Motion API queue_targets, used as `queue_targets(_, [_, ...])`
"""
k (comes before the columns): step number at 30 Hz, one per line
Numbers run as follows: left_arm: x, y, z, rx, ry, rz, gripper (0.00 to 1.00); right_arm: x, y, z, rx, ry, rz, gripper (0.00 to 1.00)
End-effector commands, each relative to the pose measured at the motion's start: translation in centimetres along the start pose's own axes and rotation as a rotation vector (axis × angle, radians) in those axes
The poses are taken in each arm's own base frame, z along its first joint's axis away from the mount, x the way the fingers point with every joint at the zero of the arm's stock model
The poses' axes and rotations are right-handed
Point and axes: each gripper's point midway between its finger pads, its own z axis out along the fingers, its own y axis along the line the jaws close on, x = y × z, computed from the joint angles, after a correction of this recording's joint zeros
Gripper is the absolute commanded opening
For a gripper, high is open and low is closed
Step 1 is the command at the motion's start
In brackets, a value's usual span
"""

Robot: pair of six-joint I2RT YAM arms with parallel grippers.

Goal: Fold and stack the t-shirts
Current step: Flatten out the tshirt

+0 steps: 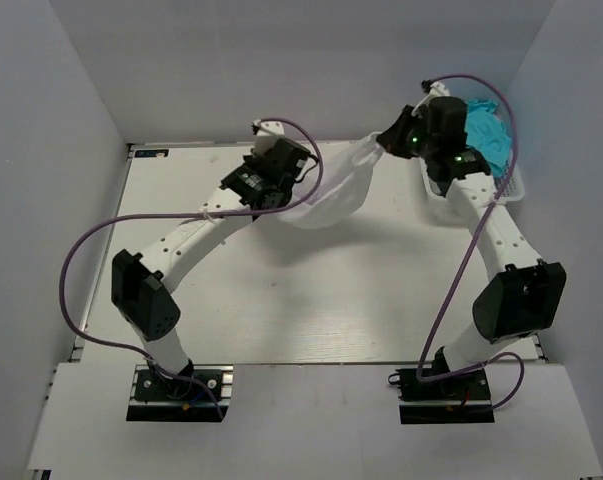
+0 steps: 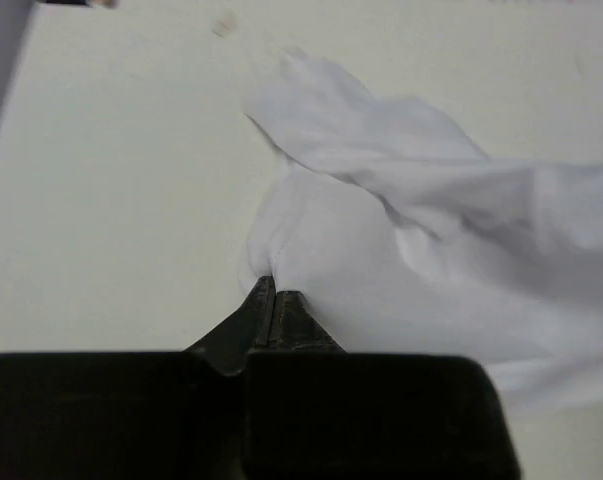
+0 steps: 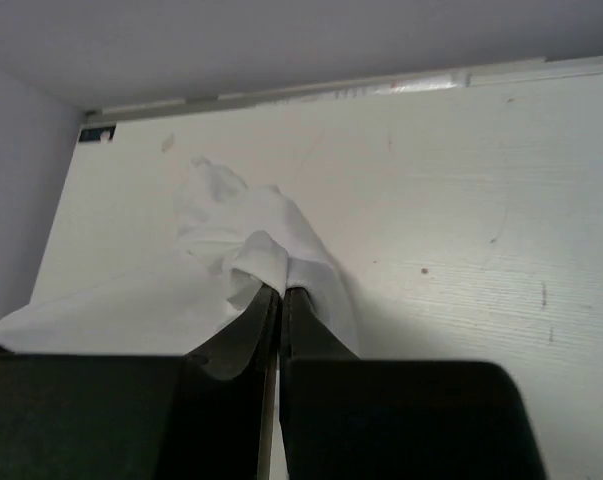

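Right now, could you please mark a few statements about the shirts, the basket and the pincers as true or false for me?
1. The left pincer and the right pincer are both shut on the white t-shirt. True.
2. The turquoise shirts lie spread on the table. False: they sit bunched in the basket.
3. The white t-shirt is folded flat. False: it sags unfolded between the two pincers.
4. The basket stands on the right arm's side. True.
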Motion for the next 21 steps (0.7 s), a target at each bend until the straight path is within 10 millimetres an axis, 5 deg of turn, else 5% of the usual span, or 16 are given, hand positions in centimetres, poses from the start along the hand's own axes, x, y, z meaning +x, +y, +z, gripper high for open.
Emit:
queue_targets(1, [-4.4,7.6,-1.8,-0.262,-0.109,-0.047,0.00,-2.8,-1.6,-1.2,0.014,-0.008,0.132,0.00])
queue_targets(8, [-11.8,15.0,-4.7,-0.376,-0.265,-0.189,0.00,-11.0,-6.0,-9.0,0.213,-0.245,0.107,0.00])
queue_targets(14, [-18.9,18.5,-11.9,-0.236,-0.498,-0.308,0.00,-17.0,-3.5,-18.0,0.257,-0.503,-0.044,0.00])
queue_targets(21, [-23.0,18.6,-20.3,0.103,-0.665,-0.327,0.00,-21.5,1.3,-28.4,0.238,-0.772,-0.140,0.00])
